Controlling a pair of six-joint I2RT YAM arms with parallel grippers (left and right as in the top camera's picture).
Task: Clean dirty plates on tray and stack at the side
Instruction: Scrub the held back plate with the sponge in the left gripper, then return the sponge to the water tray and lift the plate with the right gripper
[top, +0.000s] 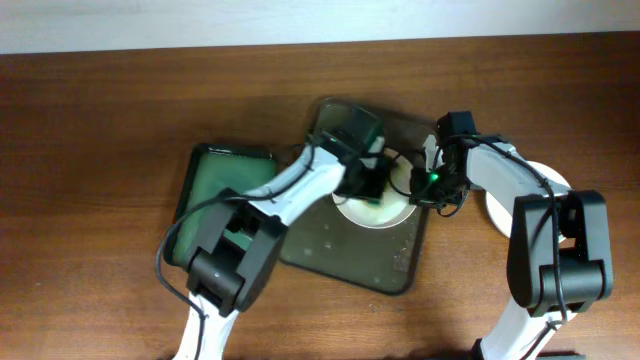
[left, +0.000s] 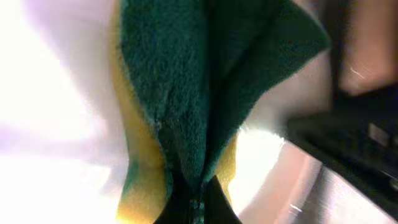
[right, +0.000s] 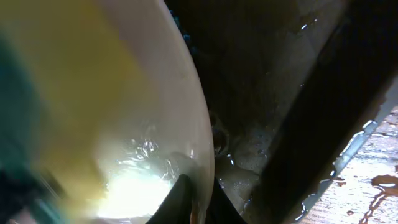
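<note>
The left fingers (left: 176, 210) are pinched tight on a sponge (left: 186, 93), green on one face and yellow on the other, creased where they grip it and pressed against the white plate (top: 385, 212). The right fingers (right: 174, 202) are clamped on that plate's rim, one inside the edge and one outside. The plate sits on a dark tray (top: 330, 255) in the middle of the tabletop (top: 100, 120); it looks wet and glossy, with water pooled near the rim and droplets on the tray beside it. A green tub (top: 215, 170) lies touching the tray's left side, and another white plate (top: 497, 210) rests off to the right, partly hidden by the right arm.
</note>
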